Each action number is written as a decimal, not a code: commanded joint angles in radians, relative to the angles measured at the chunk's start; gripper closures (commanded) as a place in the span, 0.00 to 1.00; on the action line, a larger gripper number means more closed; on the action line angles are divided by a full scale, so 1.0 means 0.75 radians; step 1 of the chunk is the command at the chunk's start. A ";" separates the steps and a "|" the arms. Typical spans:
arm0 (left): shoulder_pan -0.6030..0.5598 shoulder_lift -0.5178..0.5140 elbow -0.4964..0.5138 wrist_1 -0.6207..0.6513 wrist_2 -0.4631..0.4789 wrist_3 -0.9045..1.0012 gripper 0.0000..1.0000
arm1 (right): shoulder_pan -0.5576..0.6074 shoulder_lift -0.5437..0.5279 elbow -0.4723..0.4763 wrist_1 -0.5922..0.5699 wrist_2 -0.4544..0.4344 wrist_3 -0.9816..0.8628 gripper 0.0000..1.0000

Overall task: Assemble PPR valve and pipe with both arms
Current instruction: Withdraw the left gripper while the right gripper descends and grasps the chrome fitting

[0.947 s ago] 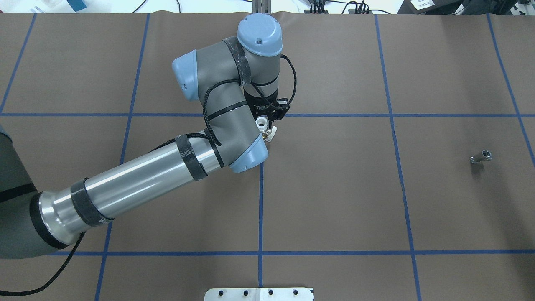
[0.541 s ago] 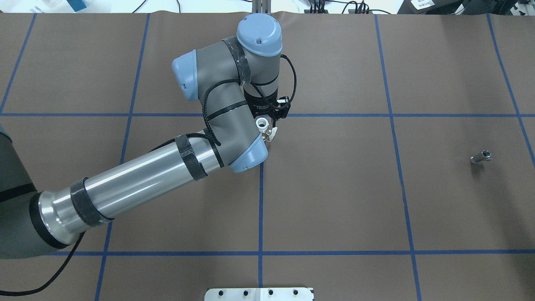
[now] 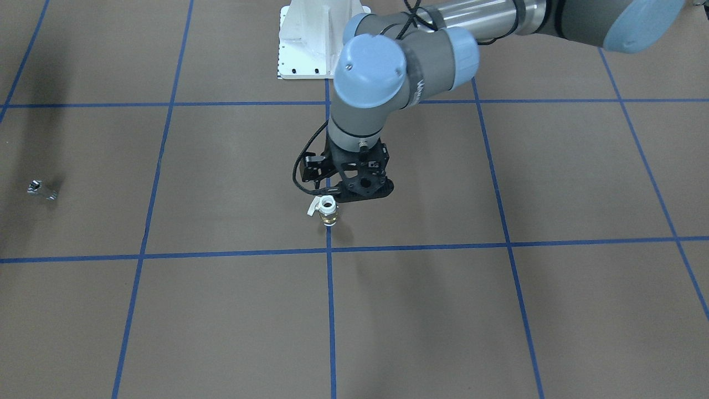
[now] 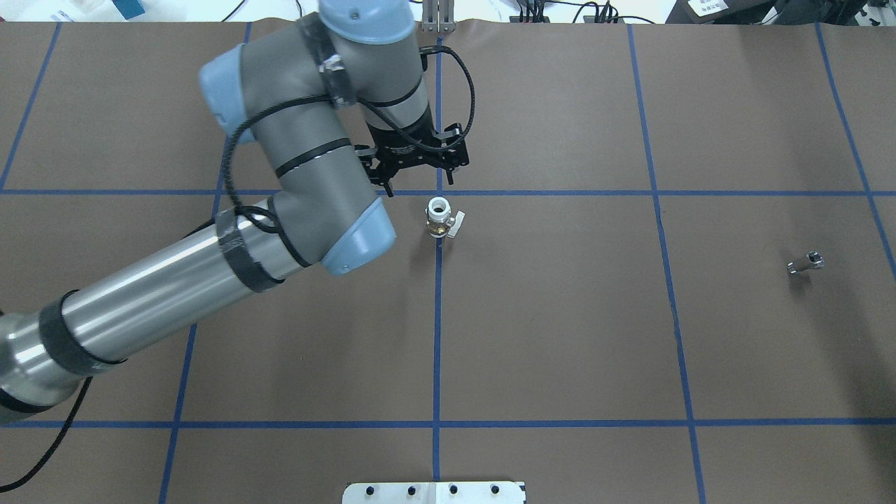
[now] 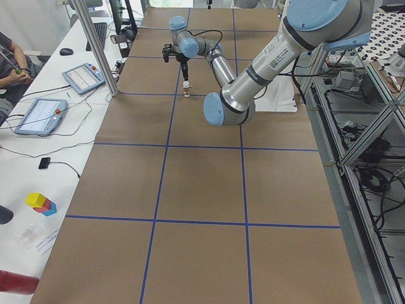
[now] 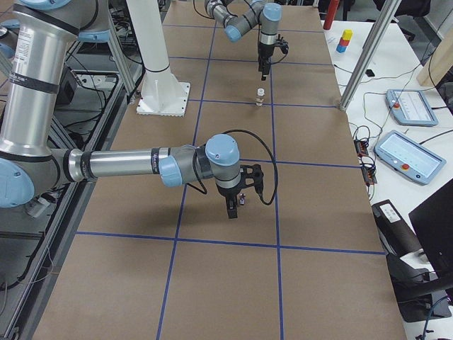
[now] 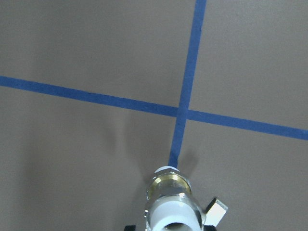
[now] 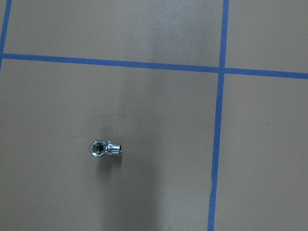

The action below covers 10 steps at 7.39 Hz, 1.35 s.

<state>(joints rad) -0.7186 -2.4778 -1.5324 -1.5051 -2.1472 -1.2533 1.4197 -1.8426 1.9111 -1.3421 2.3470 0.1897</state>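
Note:
The PPR valve stands upright on the brown table at a blue tape crossing, its white ring on top and its white handle to the side. It also shows in the front view and at the bottom of the left wrist view. My left gripper hangs above the valve, apart from it, jaws spread and empty; it also shows in the front view. The pipe lies alone far to the right and shows in the right wrist view. My right gripper hovers by the pipe; it is open.
The white bolted pedestal sits at the near table edge. Blue tape lines grid the brown mat. A metal post and the operators' desk with tablets stand beyond the far edge.
My left gripper was down around the valve; it has let go and risen. The valve stays standing on the table. The pipe has not moved.

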 commanded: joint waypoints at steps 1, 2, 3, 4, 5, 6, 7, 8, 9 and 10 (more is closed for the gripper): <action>-0.070 0.265 -0.330 0.037 -0.031 0.093 0.01 | -0.164 0.090 -0.034 0.030 -0.057 0.212 0.00; -0.107 0.378 -0.445 0.072 -0.031 0.212 0.01 | -0.240 0.151 -0.067 0.035 -0.057 0.242 0.00; -0.152 0.500 -0.545 0.116 -0.031 0.365 0.01 | -0.301 0.229 -0.124 0.037 -0.057 0.266 0.00; -0.211 0.662 -0.658 0.139 -0.033 0.502 0.01 | -0.334 0.288 -0.199 0.041 -0.071 0.295 0.00; -0.283 0.758 -0.709 0.143 -0.035 0.600 0.01 | -0.375 0.354 -0.251 0.041 -0.110 0.398 0.01; -0.306 0.780 -0.720 0.146 -0.062 0.618 0.01 | -0.434 0.372 -0.253 0.041 -0.165 0.566 0.01; -0.310 0.778 -0.714 0.146 -0.064 0.618 0.01 | -0.443 0.369 -0.255 0.039 -0.170 0.571 0.02; -0.322 0.778 -0.716 0.146 -0.066 0.618 0.01 | -0.461 0.369 -0.266 0.039 -0.170 0.575 0.03; -0.320 0.780 -0.714 0.146 -0.066 0.618 0.01 | -0.463 0.367 -0.284 0.041 -0.168 0.575 0.04; -0.320 0.780 -0.716 0.146 -0.066 0.618 0.01 | -0.463 0.367 -0.304 0.041 -0.168 0.573 0.06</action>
<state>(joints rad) -0.9574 -1.8941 -2.0681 -1.3960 -2.1961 -0.7908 1.0755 -1.5678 1.7004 -1.3121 2.2216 0.6182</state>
